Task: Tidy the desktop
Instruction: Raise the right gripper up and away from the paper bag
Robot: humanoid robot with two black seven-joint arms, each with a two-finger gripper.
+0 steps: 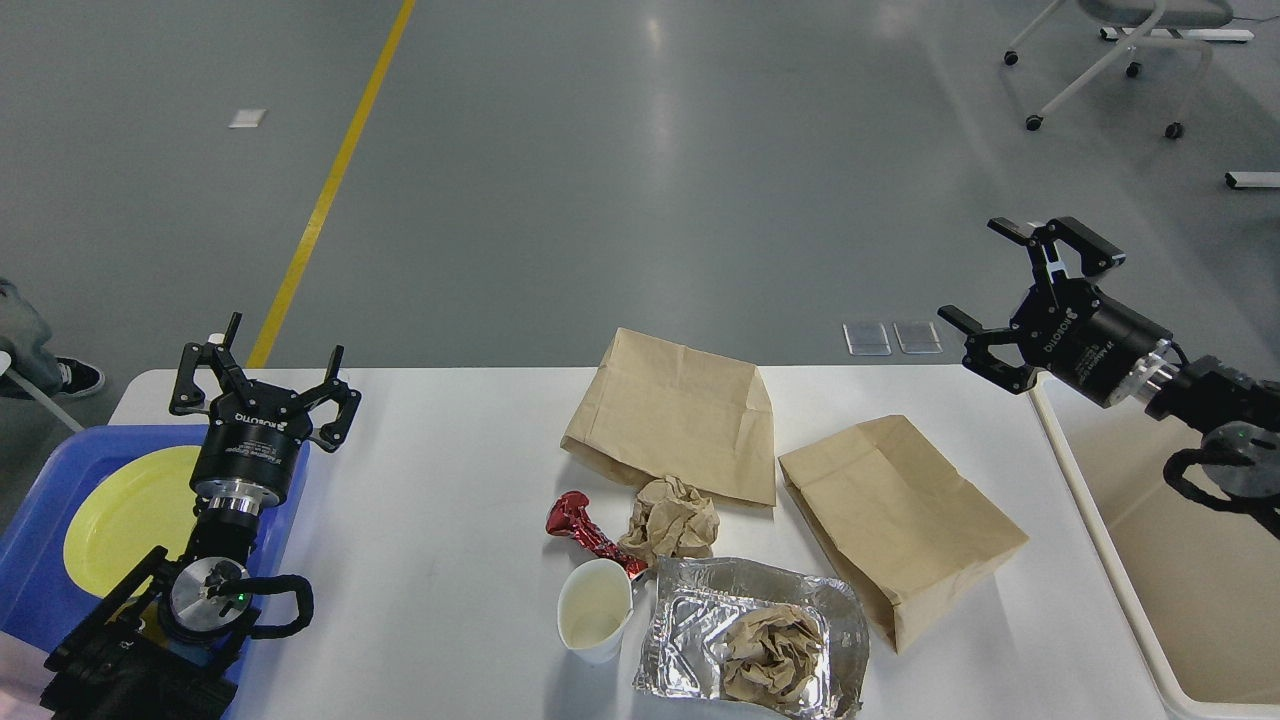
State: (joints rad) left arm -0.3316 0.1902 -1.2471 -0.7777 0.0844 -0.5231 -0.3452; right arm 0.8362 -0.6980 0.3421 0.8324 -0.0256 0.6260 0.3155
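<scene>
The white desk (450,520) fills the lower half of the head view, far wider than anything on it. At 3 o'clock of it stands a cream bin (1180,560), touching its right edge. At 9 o'clock a blue tray (40,540) holds a yellow plate (125,515).

Two brown paper bags lie flat near the centre: the bigger bag (675,415) at 12 o'clock, the second bag (900,525) at about 2 o'clock, close beside each other. At 6 o'clock sits a foil container (690,625) with a crumpled brown paper (770,655) inside it. Just left of the foil stands a white paper cup (595,612), upright and open. A second paper ball (672,520) lies between the bigger bag and the foil, and a red wrapper (585,530) lies touching its left side.

The left gripper (262,375) hovers over the desk's left end beside the tray; its fingers are spread wide and hold nothing. The right gripper (1010,285) is raised above the far right corner of the desk, pointing toward 10 o'clock, its fingers also wide apart and empty.
</scene>
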